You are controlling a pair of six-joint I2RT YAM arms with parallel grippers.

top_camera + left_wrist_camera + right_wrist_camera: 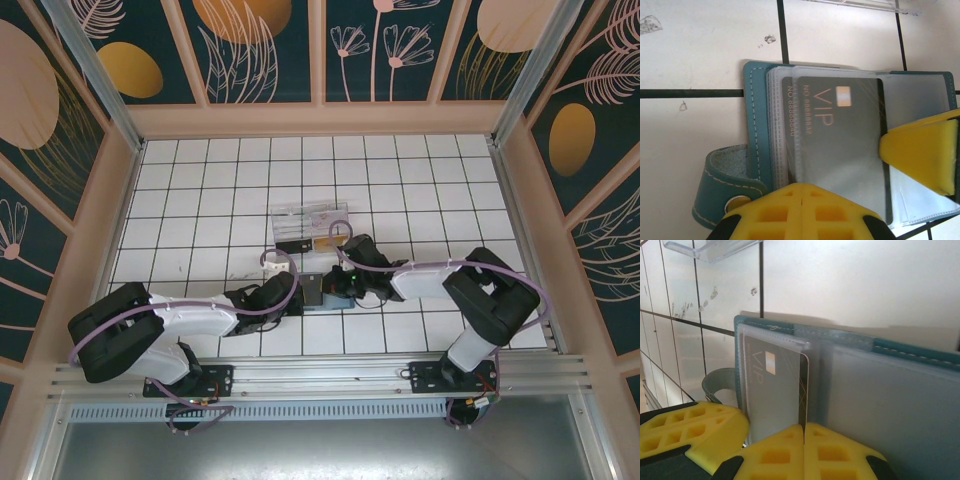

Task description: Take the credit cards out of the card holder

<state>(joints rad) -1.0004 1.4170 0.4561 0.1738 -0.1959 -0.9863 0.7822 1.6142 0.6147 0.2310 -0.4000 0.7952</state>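
Small dark teal folding card holder (752,125) lies open and flat on the white tiled surface (200,200), btw the two arms and just in front of the clear plastic compartment box (310,215). Inside is a stack of clear plastic sleeves (912,202). The top one has a dark grey VIP card (840,150), mostly in its pocket. A teal snap strap (725,170) sticks out at one side.

Left gripper (804,192): jaws pressed together, sitting on the holder's edge next to the strap. Looks like it's pinning the holder down. Can't tell if anything is actually nipped btw them.

Right gripper (804,432): jaws pressed together right at the card's edge, on the opposite side from the left one. Prob pinching the card edge, maybe some sleeve w/ it, but the contact is hidden by the yellow fingers.

Step, my read: grasp on one card, pull not yet done. Card isn't out of its sleeve.

Next move needs a straight pull along the pocket opening, kept low and flat, going away from the left gripper while that one keeps the holder from sliding. If sleeve got caught w/ the card, the whole stack or the holder drags along, so a re-grip on the card alone would be needed. After that, put the card aside on the surface and go for the next sleeve.
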